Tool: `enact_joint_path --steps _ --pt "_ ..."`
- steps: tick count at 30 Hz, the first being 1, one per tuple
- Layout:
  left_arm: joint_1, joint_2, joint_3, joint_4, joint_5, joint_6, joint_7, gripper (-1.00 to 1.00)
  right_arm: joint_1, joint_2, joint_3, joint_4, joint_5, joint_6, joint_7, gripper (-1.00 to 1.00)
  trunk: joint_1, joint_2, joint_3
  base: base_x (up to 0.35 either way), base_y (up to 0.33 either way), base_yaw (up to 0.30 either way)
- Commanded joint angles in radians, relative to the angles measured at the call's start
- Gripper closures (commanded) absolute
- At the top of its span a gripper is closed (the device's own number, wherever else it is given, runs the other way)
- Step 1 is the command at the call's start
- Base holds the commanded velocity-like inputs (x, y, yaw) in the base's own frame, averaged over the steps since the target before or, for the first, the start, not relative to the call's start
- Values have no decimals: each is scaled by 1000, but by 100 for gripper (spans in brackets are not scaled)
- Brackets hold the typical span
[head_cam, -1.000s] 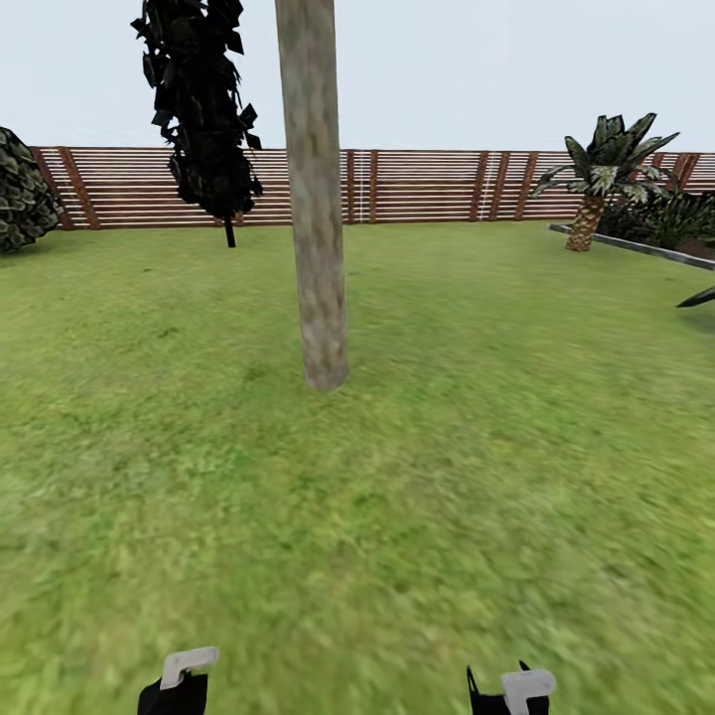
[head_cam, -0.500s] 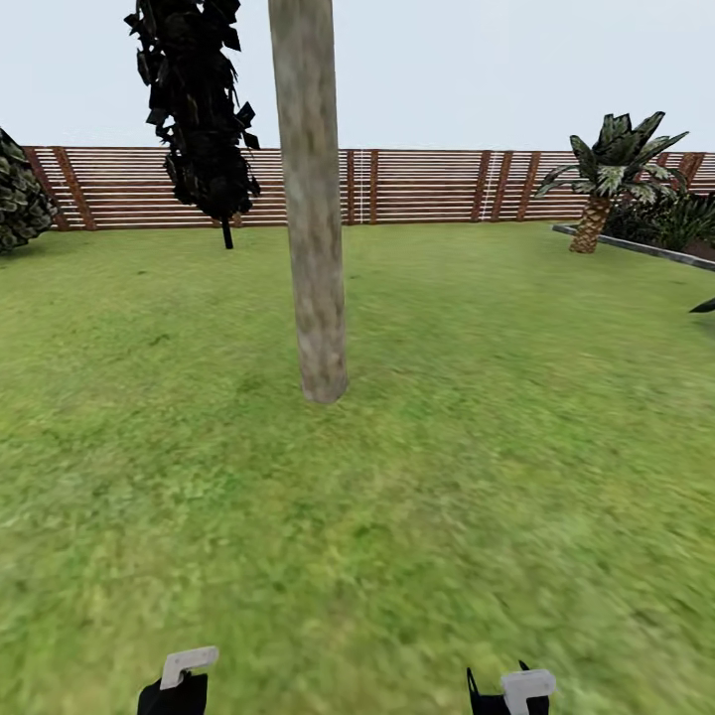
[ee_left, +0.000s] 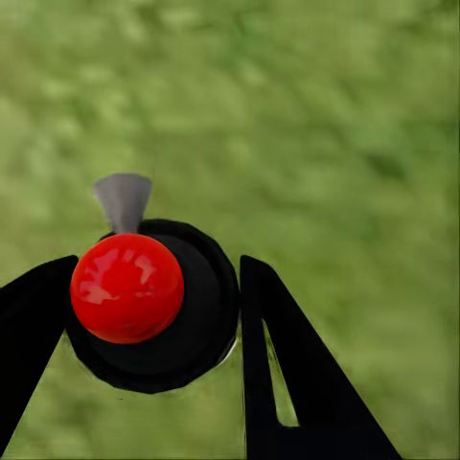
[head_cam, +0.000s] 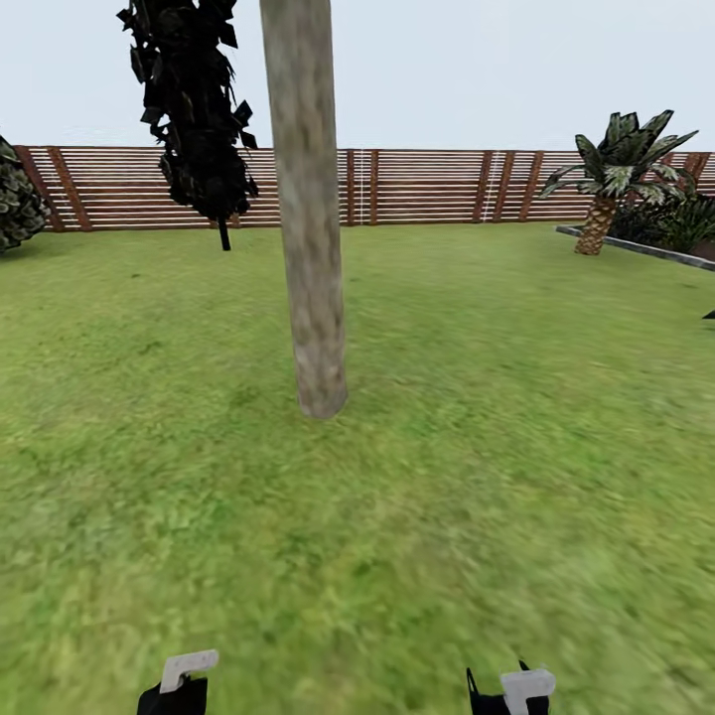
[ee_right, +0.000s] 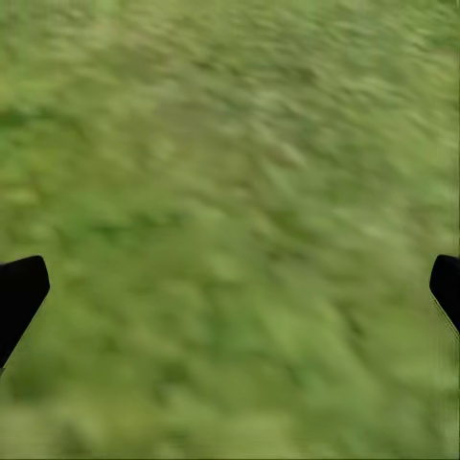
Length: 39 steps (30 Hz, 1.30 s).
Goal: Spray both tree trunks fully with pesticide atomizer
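Now the robot stands on the green lawn (head_cam: 497, 447) of the garden, facing one tall tree trunk (head_cam: 310, 218). The trunk is pale grey-brown and goes straight up past the top of the head view. It is ahead of the robot, a bit to the left of the middle. Behind it runs the brown slat fence (head_cam: 427, 187). A black narrow tree (head_cam: 194, 109) stands by the fence, and a short palm (head_cam: 608, 179) stands far off on the right.

The left gripper (ee_left: 158, 316) pinches the pesticide atomizer (ee_left: 153, 307). The bottle is dark and round, with a shiny red top. A black finger sits on each side of it, with the bottle squeezed between them. It is held this way so it does not drop and is ready to spray. A small grey piece sticks out past the red top, and I think that is the nozzle. It is over grass now, not aimed at the trunk.

The right gripper (ee_right: 230, 287) is spread wide, with only grass between its two black tips. It holds nothing.

So the picking up looks done. I think the robot needs to get near the trunk and lift the bottle toward the bark. Both arms sit low at the bottom of the head view.
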Motion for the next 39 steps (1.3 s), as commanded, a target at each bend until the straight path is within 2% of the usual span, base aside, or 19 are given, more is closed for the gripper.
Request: enact_joint_path --steps 1,8,18,39 --pt "-1 0 1 1 -2 -4 2 100 -1 0 0 1 11 -1 -9 -100 0 0 -1 335 0 0" --pt "-1 0 1 1 -2 -4 2 100 -1 -1 0 1 11 -1 -10 -100 0 0 -1 335 0 24" --pt "-1 0 1 1 -2 -4 2 100 -1 -1 0 1 11 -1 -10 -100 0 0 -1 335 0 177" --pt "-1 0 1 1 -2 -6 2 100 -1 -3 0 1 11 -2 -10 -100 0 0 -1 337 0 6"
